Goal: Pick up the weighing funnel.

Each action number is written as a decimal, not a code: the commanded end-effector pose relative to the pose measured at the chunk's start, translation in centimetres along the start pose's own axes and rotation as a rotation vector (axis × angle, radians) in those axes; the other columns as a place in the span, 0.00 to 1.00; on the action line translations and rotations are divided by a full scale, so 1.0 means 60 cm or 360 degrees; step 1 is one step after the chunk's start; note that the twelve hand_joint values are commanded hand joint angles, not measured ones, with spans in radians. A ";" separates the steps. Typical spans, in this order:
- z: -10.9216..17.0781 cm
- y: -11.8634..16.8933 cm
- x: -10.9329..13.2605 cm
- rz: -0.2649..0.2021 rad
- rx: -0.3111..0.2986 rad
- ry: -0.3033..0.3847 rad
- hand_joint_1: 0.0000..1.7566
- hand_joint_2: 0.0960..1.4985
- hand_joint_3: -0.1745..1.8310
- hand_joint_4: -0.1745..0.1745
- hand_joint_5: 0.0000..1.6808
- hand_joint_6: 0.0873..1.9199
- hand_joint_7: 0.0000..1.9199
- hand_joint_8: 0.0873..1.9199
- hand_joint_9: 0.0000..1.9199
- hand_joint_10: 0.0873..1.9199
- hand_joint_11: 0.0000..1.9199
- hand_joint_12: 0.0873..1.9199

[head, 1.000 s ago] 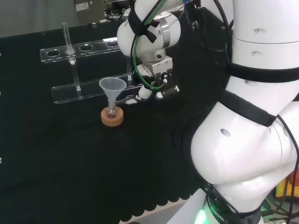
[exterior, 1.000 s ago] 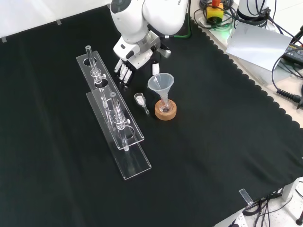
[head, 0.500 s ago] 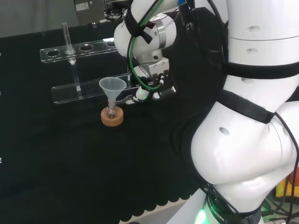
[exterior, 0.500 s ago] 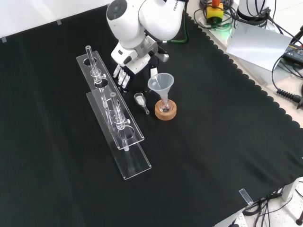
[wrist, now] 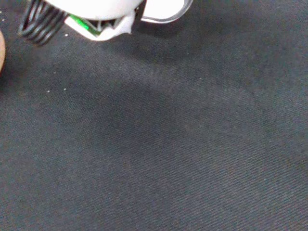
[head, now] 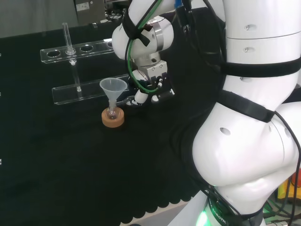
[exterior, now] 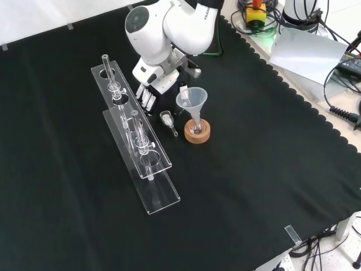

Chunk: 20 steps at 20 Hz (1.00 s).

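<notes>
The weighing funnel (exterior: 167, 119), a small clear scoop with a short stem, lies on the black cloth between the test-tube rack and the cork ring in the front view. My hand (exterior: 149, 98) hangs just above and to the left of it there, its fingers (exterior: 146, 103) straight and pointing down at the cloth, apart from the piece and holding nothing. From the head camera the hand (head: 142, 95) sits low, right beside the big funnel's rim. The wrist view has bare cloth and a blurred white part of the hand (wrist: 98, 13).
The big funnel (exterior: 192, 99) (head: 113, 87) stands mouth up in a small flask on a cork ring (exterior: 197, 134) (head: 113, 119), close to the hand. One clear test-tube rack (exterior: 141, 148) (head: 77, 92) with a couple of tubes runs alongside.
The hand has moved lower and to the left in the front view, nearer the weighing funnel; in the head view it shifted left towards the big funnel. The ware has not moved.
</notes>
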<state>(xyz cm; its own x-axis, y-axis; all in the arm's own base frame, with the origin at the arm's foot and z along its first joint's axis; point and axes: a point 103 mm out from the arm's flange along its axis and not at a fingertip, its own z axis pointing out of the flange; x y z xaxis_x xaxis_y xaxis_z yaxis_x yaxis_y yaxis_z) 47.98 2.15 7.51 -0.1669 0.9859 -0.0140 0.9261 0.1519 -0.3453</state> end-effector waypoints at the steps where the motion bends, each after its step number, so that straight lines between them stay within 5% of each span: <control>1: 0.005 -0.001 0.000 -0.0002 0.0002 -0.0003 0.52 0.35 0.45 0.35 0.30 0.32 0.26 0.32 0.37 0.24 0.23 0.67; 20: 0.024 0.001 0.012 -0.0031 -0.0018 -0.0013 0.51 0.35 0.46 0.35 0.30 0.32 0.25 0.33 0.36 0.25 0.23 0.67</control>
<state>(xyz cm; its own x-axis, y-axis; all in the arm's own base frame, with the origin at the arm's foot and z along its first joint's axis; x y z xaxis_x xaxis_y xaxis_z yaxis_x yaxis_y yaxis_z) 47.55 2.69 6.42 -0.1841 0.9828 -0.0122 0.9271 0.1695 -0.3343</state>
